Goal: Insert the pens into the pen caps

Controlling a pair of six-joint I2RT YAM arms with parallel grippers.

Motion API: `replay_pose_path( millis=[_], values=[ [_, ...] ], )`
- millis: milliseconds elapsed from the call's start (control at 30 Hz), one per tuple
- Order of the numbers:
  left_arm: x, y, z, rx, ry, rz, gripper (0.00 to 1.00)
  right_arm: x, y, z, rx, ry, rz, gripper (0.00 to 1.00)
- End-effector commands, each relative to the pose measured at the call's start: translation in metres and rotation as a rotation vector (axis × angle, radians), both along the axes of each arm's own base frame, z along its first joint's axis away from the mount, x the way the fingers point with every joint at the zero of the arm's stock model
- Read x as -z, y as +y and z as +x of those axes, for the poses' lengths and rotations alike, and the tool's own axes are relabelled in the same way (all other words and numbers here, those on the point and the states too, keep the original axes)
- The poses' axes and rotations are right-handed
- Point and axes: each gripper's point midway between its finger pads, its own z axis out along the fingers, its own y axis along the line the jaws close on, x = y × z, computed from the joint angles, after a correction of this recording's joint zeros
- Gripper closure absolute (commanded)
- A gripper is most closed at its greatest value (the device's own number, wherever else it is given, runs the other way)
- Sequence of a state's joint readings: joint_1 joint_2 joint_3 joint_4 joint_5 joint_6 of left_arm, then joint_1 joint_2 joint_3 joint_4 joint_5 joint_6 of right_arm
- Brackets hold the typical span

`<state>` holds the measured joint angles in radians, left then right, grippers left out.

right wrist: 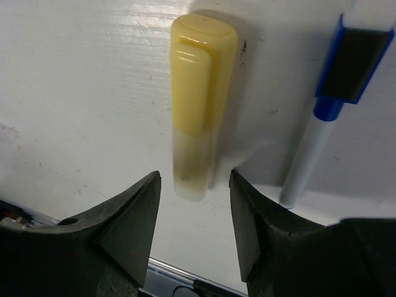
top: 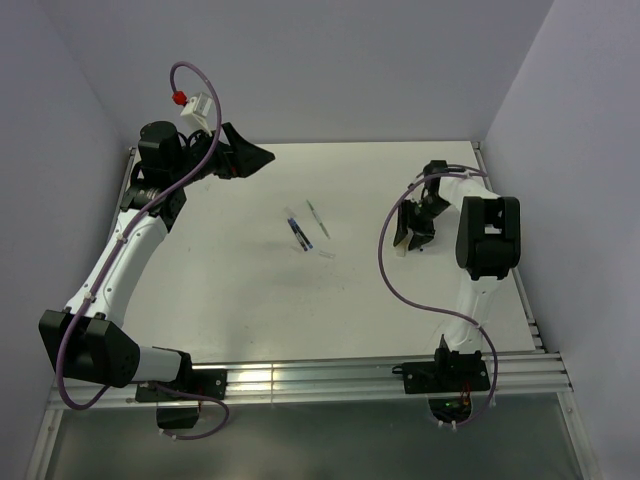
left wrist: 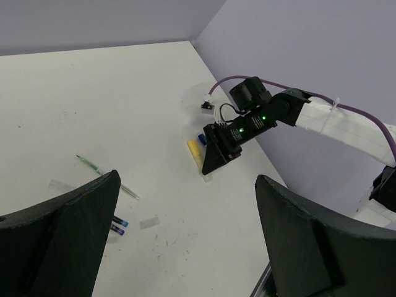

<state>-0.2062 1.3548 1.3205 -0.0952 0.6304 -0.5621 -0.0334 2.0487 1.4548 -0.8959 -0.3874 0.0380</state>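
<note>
A bright yellow pen cap (right wrist: 201,93) lies flat on the white table, its clear open end just ahead of my right gripper (right wrist: 195,192). That gripper is open, with a gap on each side of the cap. The same yellow cap (left wrist: 195,149) shows beside the right gripper (left wrist: 213,167) in the left wrist view. Mid-table lie a dark blue pen (top: 297,232), a pale pen (top: 317,218) and a small translucent pen cap (top: 326,254). My left gripper (top: 255,155) hangs open and empty at the far left, well away from them.
A white stick with a blue and dark end (right wrist: 334,93) lies right of the yellow cap. Purple cables loop from both arms. Grey walls close the table at the back and sides, and a metal rail (top: 330,380) runs along the near edge.
</note>
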Motion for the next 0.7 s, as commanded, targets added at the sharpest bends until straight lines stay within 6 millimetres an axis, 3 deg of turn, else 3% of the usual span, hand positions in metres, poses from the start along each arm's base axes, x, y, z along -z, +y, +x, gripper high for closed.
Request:
replay_pose_path(
  millis=[0,133,233,467,667],
  values=[
    [-0.023,-0.001,-0.004,0.008,-0.060,-0.015,0.04,-0.014,-0.014,0.011,-0.012,-0.055,-0.068,0.45],
    [-0.022,-0.001,-0.003,0.007,-0.057,-0.015,0.04,-0.020,-0.019,0.014,-0.019,-0.083,-0.116,0.48],
    [-0.021,-0.001,-0.004,0.008,-0.056,-0.014,0.04,-0.032,-0.010,0.016,-0.039,-0.123,-0.110,0.50],
    [-0.020,0.001,-0.006,0.009,-0.070,0.015,0.03,-0.079,0.013,0.034,-0.238,-0.352,-0.161,0.50],
    [-0.019,0.001,-0.005,0.009,-0.073,0.015,0.04,-0.068,0.041,0.029,-0.386,-0.349,-0.176,0.49]
  ],
)
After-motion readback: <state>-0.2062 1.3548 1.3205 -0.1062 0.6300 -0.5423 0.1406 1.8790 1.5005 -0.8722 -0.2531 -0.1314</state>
